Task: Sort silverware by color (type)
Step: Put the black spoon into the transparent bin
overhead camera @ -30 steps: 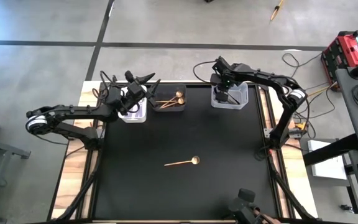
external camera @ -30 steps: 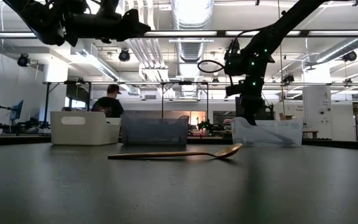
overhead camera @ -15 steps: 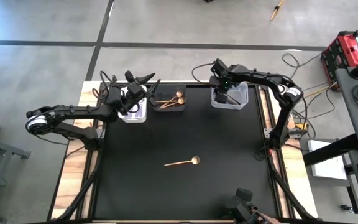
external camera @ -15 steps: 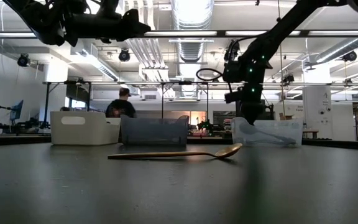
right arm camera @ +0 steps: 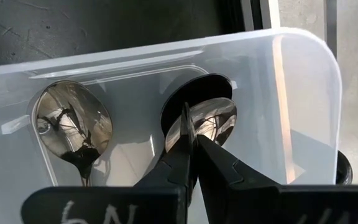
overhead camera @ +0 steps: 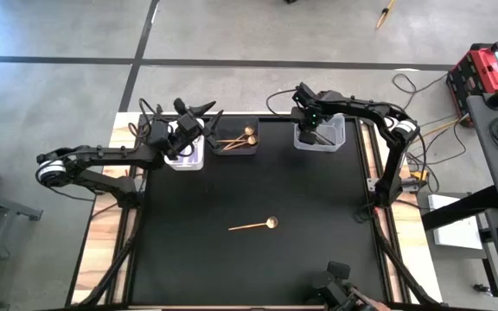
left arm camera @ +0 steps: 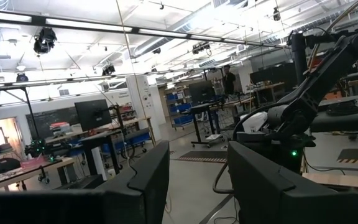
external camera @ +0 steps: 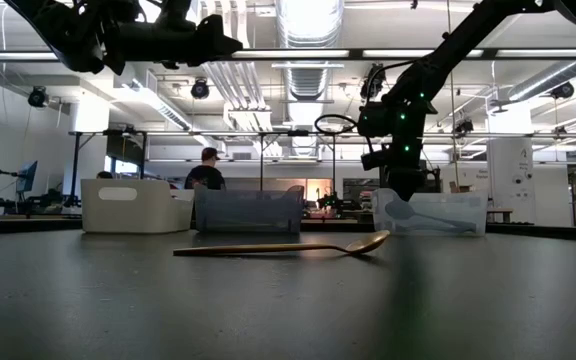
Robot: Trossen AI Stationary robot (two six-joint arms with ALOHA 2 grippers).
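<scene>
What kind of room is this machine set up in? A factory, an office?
Most likely a robotics lab or workshop: exposed ceiling ducts overhead, rows of workbenches with a monitor, a bare concrete floor with trailing cables, and a person working behind the table.

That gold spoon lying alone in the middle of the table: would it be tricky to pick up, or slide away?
The gold spoon looks like slim, stiff metal, so it probably won't bend. It lies flat and low on the black table, leaving little to grip; its polished surface may slip. If nudged, it would likely slide or pivot on its rounded bowl rather than roll.
</scene>
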